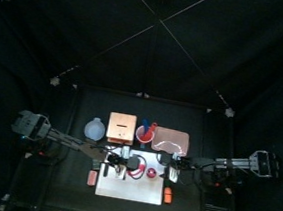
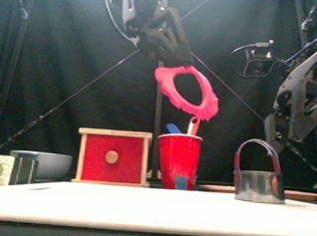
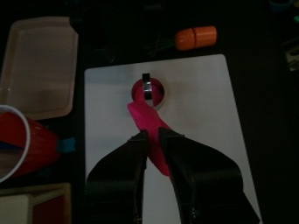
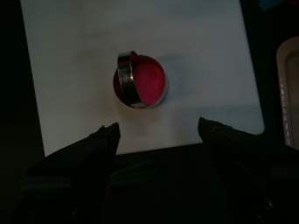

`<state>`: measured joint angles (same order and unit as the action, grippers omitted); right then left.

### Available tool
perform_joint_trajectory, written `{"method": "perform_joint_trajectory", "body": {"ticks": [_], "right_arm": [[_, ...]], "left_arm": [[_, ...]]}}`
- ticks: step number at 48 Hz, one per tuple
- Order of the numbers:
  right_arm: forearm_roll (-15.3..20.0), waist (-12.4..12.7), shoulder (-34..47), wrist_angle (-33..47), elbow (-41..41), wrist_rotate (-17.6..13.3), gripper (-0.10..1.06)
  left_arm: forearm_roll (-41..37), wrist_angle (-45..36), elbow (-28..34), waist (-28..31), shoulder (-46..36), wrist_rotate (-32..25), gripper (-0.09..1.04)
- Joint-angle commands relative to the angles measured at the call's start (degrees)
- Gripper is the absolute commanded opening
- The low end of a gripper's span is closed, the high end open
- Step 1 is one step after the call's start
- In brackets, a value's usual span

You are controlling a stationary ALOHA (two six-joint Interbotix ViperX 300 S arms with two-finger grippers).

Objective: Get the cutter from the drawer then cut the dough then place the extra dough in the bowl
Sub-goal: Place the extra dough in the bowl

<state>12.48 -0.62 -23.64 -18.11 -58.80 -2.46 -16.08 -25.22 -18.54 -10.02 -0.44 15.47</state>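
High above the cutting board [image 1: 131, 189] hangs the left arm [image 1: 77, 146], left fingers [image 3: 122, 171] pinching the dough ring [image 3: 142, 118]; right fingers [image 4: 87, 153] hover spread over the board.
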Motion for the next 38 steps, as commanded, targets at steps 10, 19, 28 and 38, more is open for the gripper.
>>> {"method": "perform_joint_trajectory", "body": {"ticks": [10, 19, 28, 38], "right_arm": [[0.18, 0.18, -0.62, 0.35, 0.62, -0.09, 1.00], [0.18, 0.44, -0.53, 0.26, 0.79, -0.09, 1.00], [0.18, 0.79, -0.44, 0.35, 0.88, -0.18, 1.00], [0.26, 0.88, 0.26, 0.35, 1.23, -0.18, 1.00]], "left_arm": [[-1.32, -3.52, -7.91, 0.97, -12.30, 0.70, 0.61], [-1.41, -3.60, -14.59, 3.69, -20.30, 2.29, 0.61], [-1.41, -1.85, -21.27, 7.29, -29.18, 3.52, 0.61], [-1.23, -0.09, -28.48, 13.27, -38.94, 3.60, 0.61]]}}
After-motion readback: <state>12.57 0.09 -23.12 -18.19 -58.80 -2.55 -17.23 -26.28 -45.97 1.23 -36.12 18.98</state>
